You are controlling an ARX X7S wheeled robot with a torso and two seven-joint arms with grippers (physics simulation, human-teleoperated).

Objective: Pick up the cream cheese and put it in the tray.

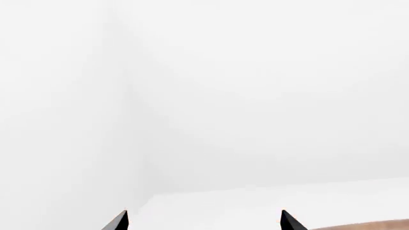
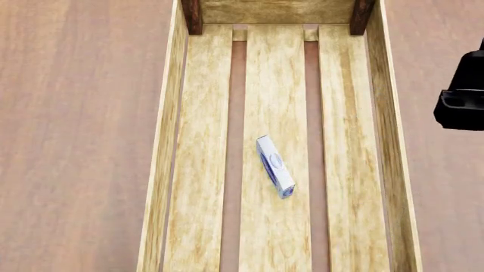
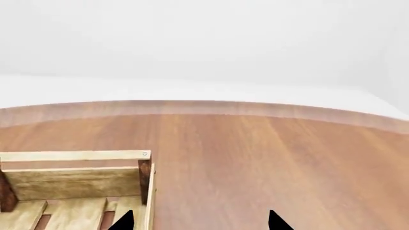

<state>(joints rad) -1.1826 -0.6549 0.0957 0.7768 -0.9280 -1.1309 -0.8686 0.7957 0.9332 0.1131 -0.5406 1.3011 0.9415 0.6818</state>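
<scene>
The cream cheese, a small white and blue box, lies tilted on its edge on the middle slat inside the tray, a long crate of pale wooden slats with dark brown corner posts. In the head view, part of my right arm shows black at the right edge, outside the tray. My right gripper is open and empty out to the right of the tray. Facing white walls, my left gripper is open with nothing between its fingers.
The tray stands on a brown wooden table that reaches left and right of it. The table's far curved edge shows in the right wrist view, with white floor and wall beyond.
</scene>
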